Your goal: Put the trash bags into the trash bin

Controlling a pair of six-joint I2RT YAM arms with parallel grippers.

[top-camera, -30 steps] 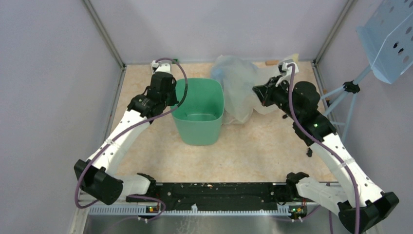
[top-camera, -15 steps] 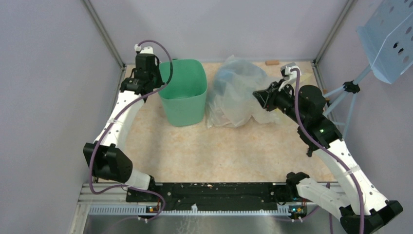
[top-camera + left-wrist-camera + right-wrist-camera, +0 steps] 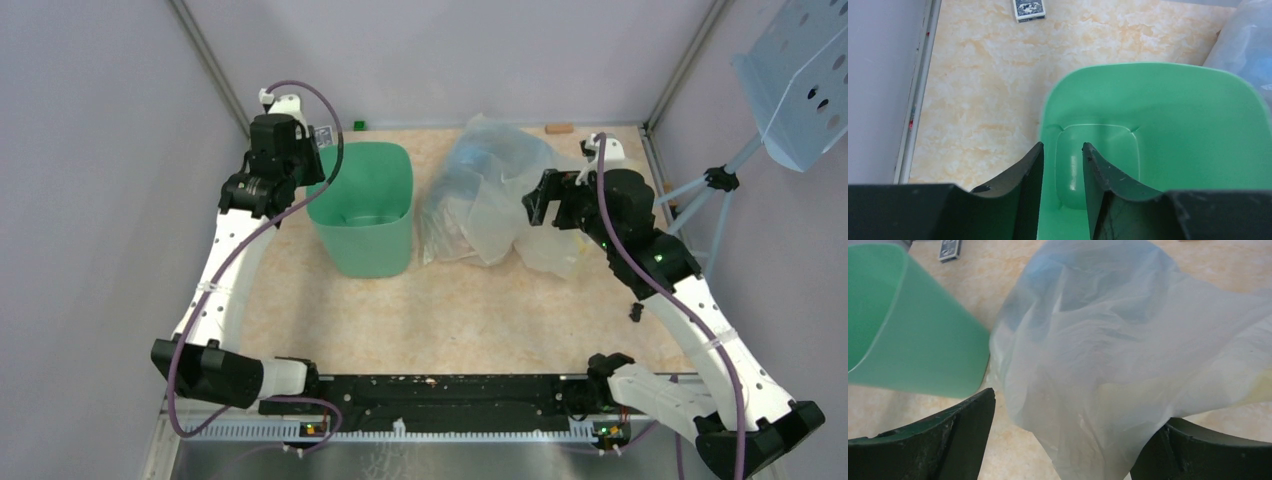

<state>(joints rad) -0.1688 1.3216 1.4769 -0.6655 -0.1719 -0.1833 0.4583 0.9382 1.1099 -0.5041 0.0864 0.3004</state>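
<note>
White-shelled left arm (image 3: 222, 275) and right arm (image 3: 705, 325) at either end of a black base rail (image 3: 440, 392), black joints, purple cables (image 3: 337, 125), matte black fingers (image 3: 1023, 180)

Nothing legible is showing in any view. A small printed card (image 3: 1028, 10) is lying on the worktop near the far edge, toward the far left corner. Its dark blue pattern is blurring out, giving no readable letters or numbers.

clear bag (image 3: 480, 195) on table (image 3: 480, 310) | wooden block (image 3: 558, 128) far edge | card (image 3: 1028, 9) flat
</note>
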